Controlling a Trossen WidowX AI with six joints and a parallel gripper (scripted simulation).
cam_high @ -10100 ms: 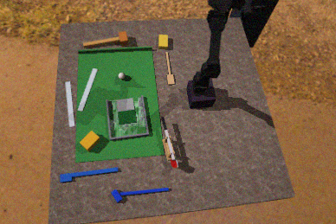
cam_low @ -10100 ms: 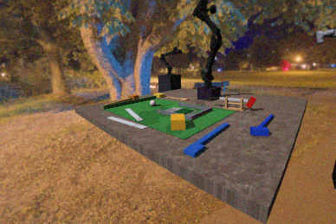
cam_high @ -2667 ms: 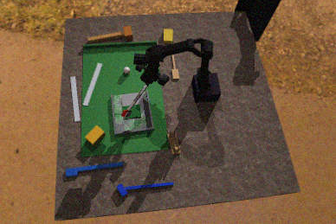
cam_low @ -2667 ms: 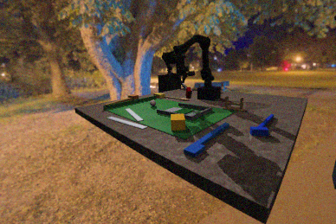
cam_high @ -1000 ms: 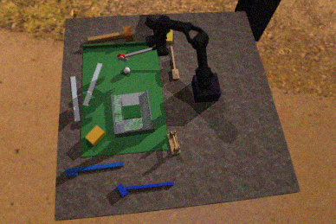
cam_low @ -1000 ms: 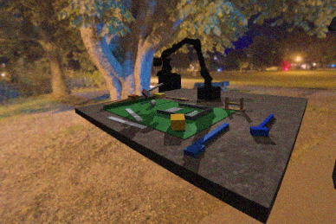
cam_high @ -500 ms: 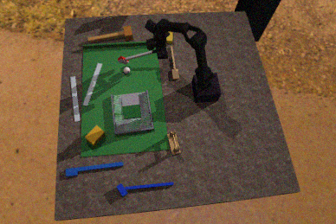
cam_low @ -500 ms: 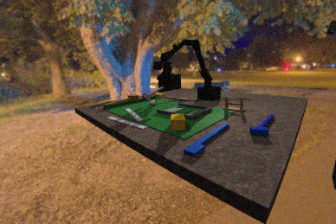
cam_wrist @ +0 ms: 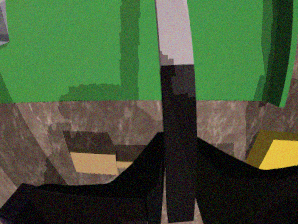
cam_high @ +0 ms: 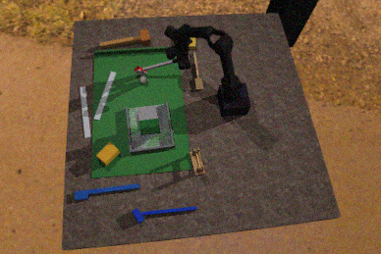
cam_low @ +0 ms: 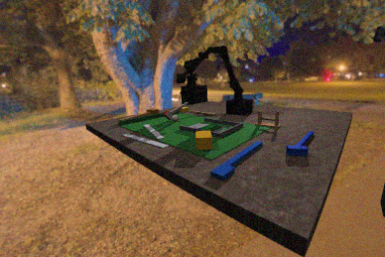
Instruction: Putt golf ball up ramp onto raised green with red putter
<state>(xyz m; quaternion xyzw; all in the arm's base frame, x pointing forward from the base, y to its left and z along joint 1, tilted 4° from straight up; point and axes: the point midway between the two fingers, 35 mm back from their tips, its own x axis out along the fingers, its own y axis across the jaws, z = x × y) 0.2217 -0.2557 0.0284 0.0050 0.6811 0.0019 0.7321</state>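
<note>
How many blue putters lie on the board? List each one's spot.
2. One blue putter lies just below the green mat's bottom edge in the top view; the other blue putter lies lower, nearer the board's edge. None seems hidden.

top: high, angled down, whole table
exterior: low, far, side-on
wrist: close, facing green mat
shared: mat

Wrist view cuts off the putter head.
</note>
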